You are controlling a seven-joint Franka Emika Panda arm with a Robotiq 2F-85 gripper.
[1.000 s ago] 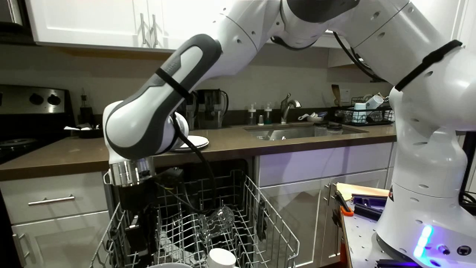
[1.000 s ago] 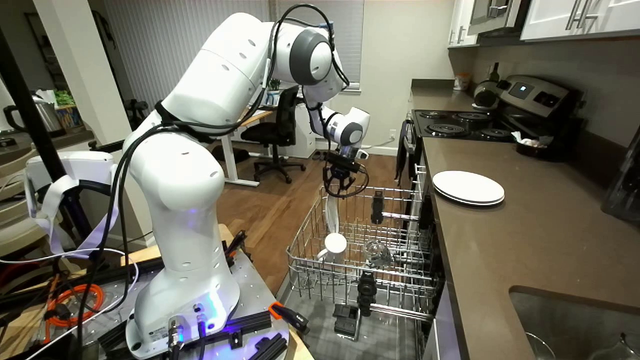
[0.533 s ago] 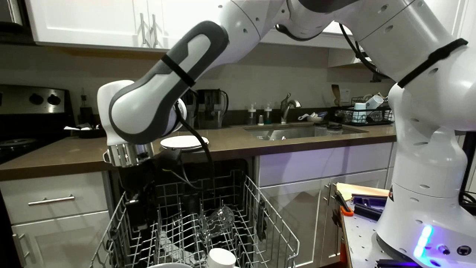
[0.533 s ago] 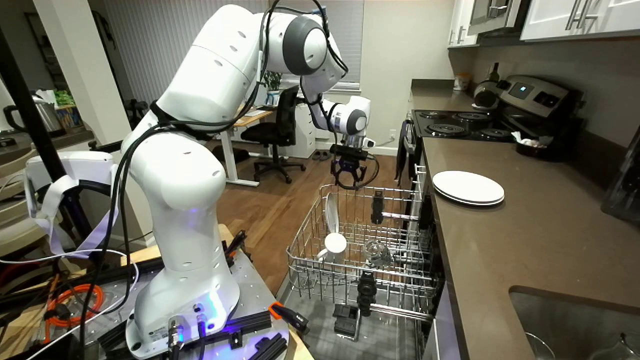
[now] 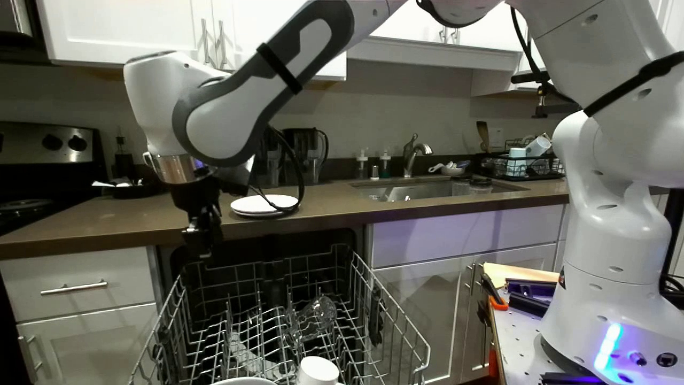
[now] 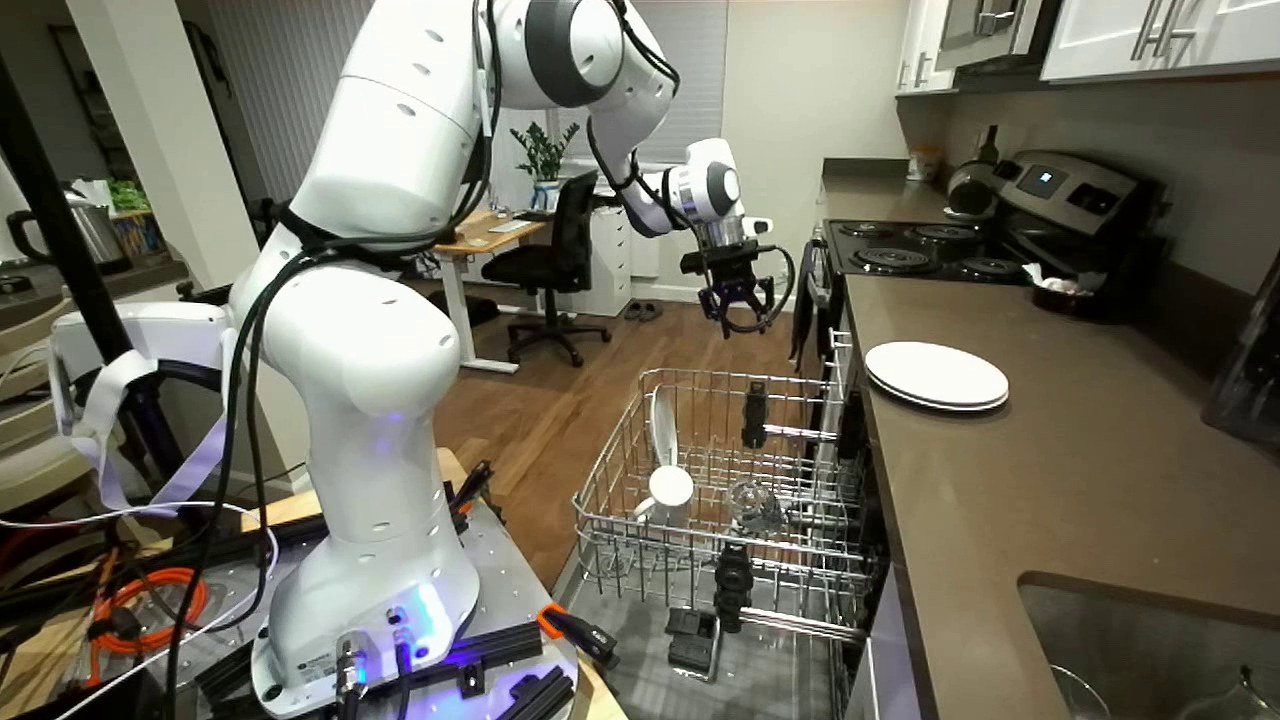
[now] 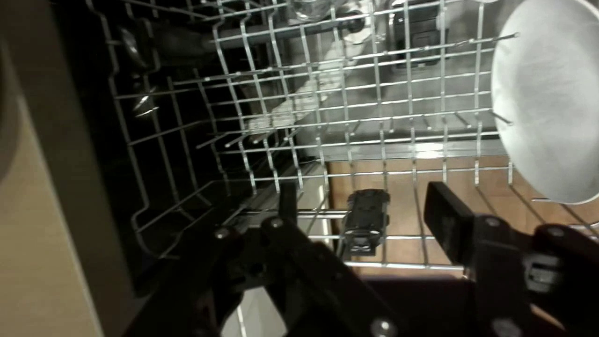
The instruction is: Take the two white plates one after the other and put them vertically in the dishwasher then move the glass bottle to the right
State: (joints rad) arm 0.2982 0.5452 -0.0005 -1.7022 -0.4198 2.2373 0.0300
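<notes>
In the wrist view the tool (image 7: 367,213) stood spread wide. In an exterior view it hung higher than the rack (image 6: 712,458), near the far end. On the tabletop (image 6: 1090,450), to the rack's right, white plates (image 6: 937,373) lay stacked; another plate (image 6: 663,428) stood on edge at the rack's far left, with a mug (image 6: 671,487) just on its near side.

Looking at a home kitchen | seeing a coil-burner stove (image 6: 920,247), white cabinets (image 5: 128,32), sink (image 6: 1140,635), faucet (image 5: 409,156), dish rack (image 5: 497,170) and open dishwasher (image 6: 770,672) | noticing, farther back, a desk (image 6: 487,237) and office chair (image 6: 573,225) on wooden floor (image 6: 520,412)
</notes>
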